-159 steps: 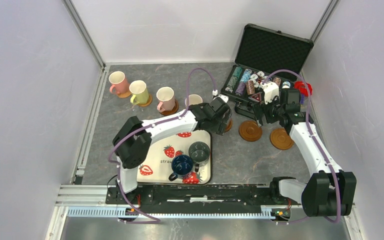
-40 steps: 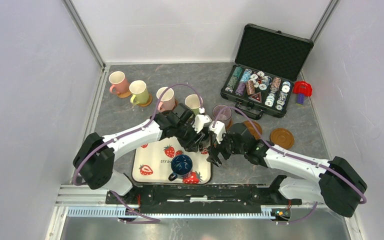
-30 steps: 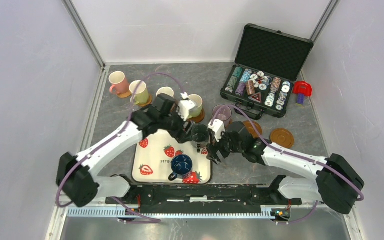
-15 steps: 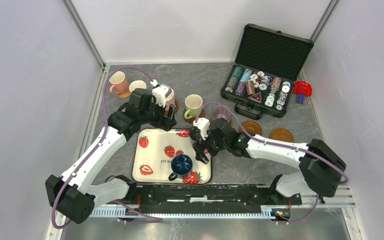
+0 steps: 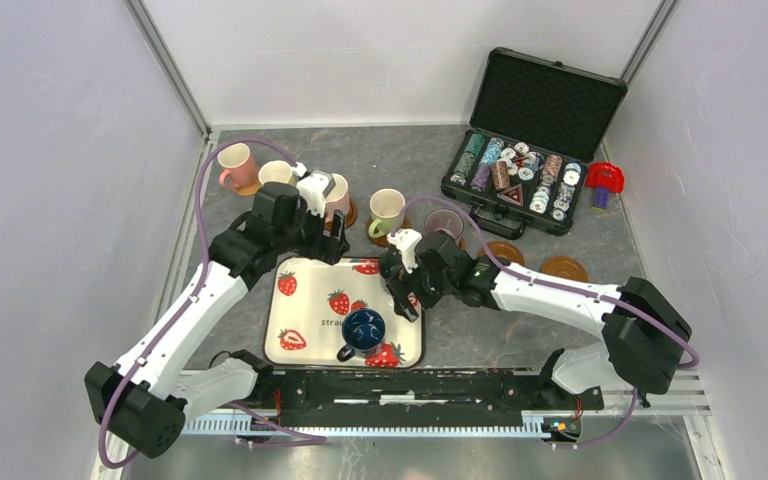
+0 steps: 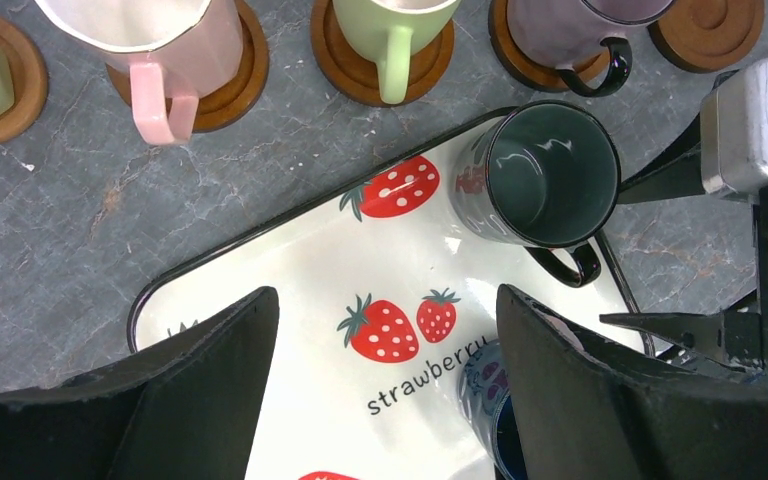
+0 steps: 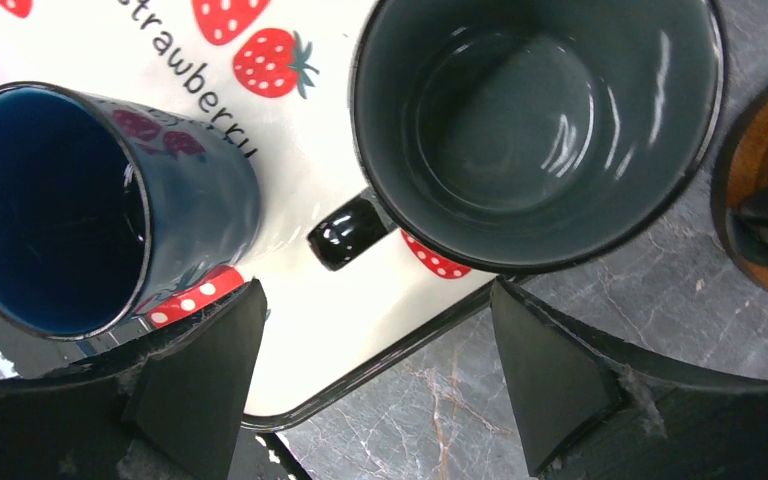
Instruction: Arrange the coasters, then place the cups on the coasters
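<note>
Five cups stand on coasters in a back row: pink [image 5: 235,165], cream [image 5: 278,172], pink [image 6: 150,40], pale green-cream [image 5: 387,210] and mauve [image 5: 445,225]. Two bare coasters [image 5: 505,252] [image 5: 565,268] lie to the right of the row. The dark grey-green cup [image 7: 530,120] and the dark blue cup [image 5: 365,328] stand on the strawberry tray [image 5: 310,310]. My left gripper [image 5: 332,243] hangs open above the tray's far-left part, with nothing between its fingers [image 6: 200,390]. My right gripper [image 5: 407,298] is open over the tray's right edge, just beside the grey-green cup, which it hides from above.
An open black case of poker chips [image 5: 520,180] sits at the back right, with a small red object [image 5: 605,180] beside it. Walls close in both sides and the back. The two arms are close together over the tray.
My left gripper has drawn back from the grey-green cup toward the upper left, empty. My right gripper has slid left to the tray's right edge by that cup.
</note>
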### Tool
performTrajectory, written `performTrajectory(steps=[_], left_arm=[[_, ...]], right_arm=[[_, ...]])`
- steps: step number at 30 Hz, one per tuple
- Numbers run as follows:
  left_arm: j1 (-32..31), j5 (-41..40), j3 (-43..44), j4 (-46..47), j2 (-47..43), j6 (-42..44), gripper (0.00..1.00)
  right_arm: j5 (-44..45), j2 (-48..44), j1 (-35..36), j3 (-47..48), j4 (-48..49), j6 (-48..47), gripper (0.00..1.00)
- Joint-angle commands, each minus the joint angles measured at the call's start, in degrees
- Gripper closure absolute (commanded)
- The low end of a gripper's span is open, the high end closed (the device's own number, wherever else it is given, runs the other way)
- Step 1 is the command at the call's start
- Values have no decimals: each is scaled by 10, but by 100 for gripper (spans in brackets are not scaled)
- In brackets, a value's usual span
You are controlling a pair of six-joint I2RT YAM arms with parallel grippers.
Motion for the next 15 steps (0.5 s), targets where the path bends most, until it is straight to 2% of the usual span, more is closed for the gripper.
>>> performTrajectory(steps=[1,6,15], left_arm=[[2,-13,2,17,-9,-28,14],[3,-15,-8,19,-19,-25,13],[3,-20,-30,27,-32,-47,12]], right_arm=[[46,2,-5,20,-10,47,12],[37,19,-8,67,-41,76,3],[18,44,-7,96,-53,106,2]])
